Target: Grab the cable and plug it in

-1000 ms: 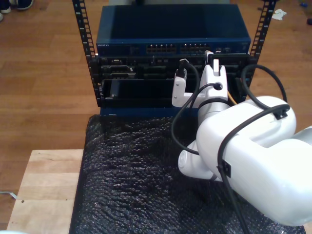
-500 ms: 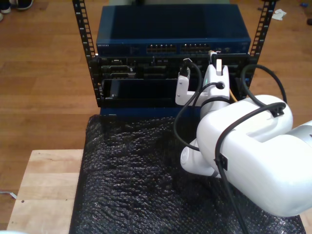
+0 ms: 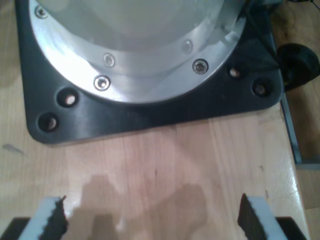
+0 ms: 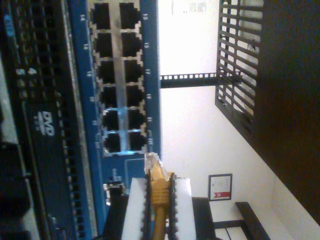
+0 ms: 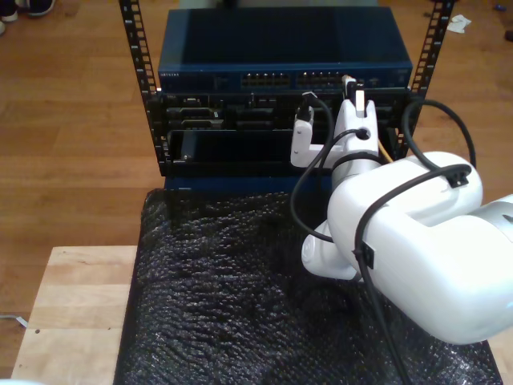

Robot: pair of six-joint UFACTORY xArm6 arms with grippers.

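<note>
The yellow-orange cable is pinched between the white pads of my second gripper, which is shut on it. Its clear plug sticks out past the pads, just short of the last port pair in the blue switch's port block. In the exterior view my second gripper is up against the front of the blue switch, and a short yellow stretch of cable shows beside the wrist. My first gripper is open over bare wood, facing a black base plate.
The switch sits in a black rack with perforated rails, above other rack units. Black bubble wrap covers the table, with bare wood at the exterior view's left. Thick black arm cables loop around the white arm.
The second arm has pushed forward toward the switch with the cable still held; the gripper now sits closer to the port row.
</note>
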